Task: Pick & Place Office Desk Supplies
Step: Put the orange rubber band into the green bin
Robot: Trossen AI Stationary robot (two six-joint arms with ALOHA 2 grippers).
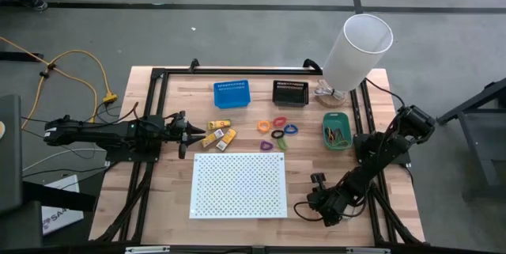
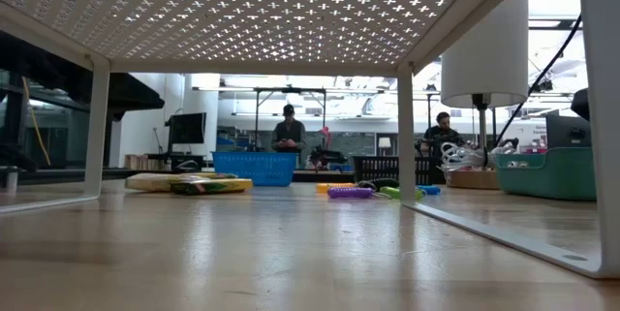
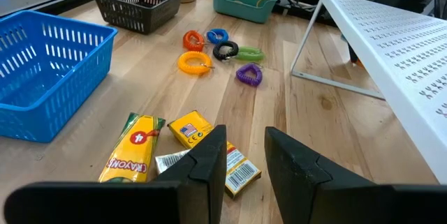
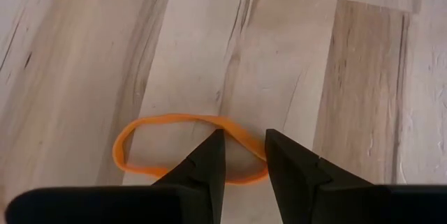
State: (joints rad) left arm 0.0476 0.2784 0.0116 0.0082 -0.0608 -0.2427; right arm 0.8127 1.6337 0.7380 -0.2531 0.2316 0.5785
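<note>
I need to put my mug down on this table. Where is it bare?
Bare wood lies left of the white perforated board, and between it and the right gripper. Crowded: the packets and loops between the board and the bins.

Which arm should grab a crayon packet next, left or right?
Left, probably. The left gripper sits right at the crayon packets, fingers parted and aimed at them. The right gripper is at the table's near right corner, over an orange rubber band, with the white board between it and the packets.
</note>
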